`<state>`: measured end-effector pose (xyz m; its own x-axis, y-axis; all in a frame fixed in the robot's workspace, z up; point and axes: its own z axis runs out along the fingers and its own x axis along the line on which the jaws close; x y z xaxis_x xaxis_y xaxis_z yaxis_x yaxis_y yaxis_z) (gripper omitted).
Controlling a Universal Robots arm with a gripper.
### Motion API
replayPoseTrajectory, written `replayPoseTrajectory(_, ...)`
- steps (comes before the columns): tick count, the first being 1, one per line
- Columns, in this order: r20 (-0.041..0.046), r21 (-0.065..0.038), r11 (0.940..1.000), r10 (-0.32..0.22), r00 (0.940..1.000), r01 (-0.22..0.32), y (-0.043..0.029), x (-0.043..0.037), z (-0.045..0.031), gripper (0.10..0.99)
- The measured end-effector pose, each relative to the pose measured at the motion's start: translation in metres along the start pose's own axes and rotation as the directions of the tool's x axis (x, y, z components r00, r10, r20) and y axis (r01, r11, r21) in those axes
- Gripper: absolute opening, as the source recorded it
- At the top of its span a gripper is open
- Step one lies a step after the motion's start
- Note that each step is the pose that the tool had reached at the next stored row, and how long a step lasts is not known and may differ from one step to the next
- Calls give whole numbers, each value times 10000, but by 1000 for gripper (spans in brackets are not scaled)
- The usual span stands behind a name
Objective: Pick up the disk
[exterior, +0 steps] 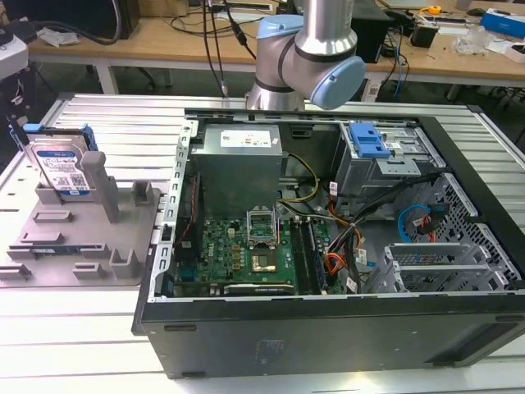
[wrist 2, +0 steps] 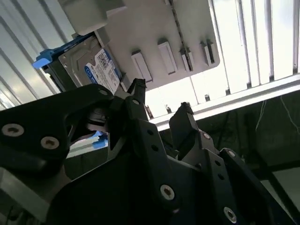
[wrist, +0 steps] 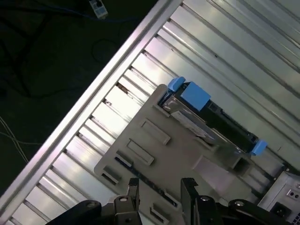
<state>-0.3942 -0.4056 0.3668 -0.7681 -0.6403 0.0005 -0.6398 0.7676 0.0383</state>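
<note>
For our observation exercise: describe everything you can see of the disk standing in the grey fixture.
The disk is a flat rectangular slab, silvery metal by its look, with a blue-and-white label on its face and blue plastic rails along its sides. It stands on edge, roughly upright, in a slot of the fixture at the exterior view's left. A post of the fixture rises just in front of its labelled face. The open pincer is clear of it.

Glare: you are seeing the ribbed table (wrist 2: 243, 42) washing out white in the second wrist view.
Shadow: the gripper (wrist 2: 160, 96) is showing as a dark silhouette.
</note>
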Motion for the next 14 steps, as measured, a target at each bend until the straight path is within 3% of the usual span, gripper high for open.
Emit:
replayPoseTrajectory(3,-39,-2,9949,-1008,9949,1008,-3,-3,0,494)
replayPoseTrajectory(4,-47,-2,9924,-1233,9924,1233,-3,-4,0,557)
replayPoseTrajectory(5,-53,-3,9903,-1392,9903,1392,-4,-4,0,557)
replayPoseTrajectory(7,-48,41,9775,-2107,9775,2107,-6,-7,3,557)
replayPoseTrajectory(10,-82,58,9641,-2654,9641,2655,-5,-6,5,557)
replayPoseTrajectory(12,-94,73,9486,-3163,9486,3163,-5,-6,6,557)
replayPoseTrajectory(13,-52,160,9410,-3381,9411,3381,-4,-7,10,557)
replayPoseTrajectory(14,-23,217,9376,-3471,9378,3470,-5,-6,11,557)
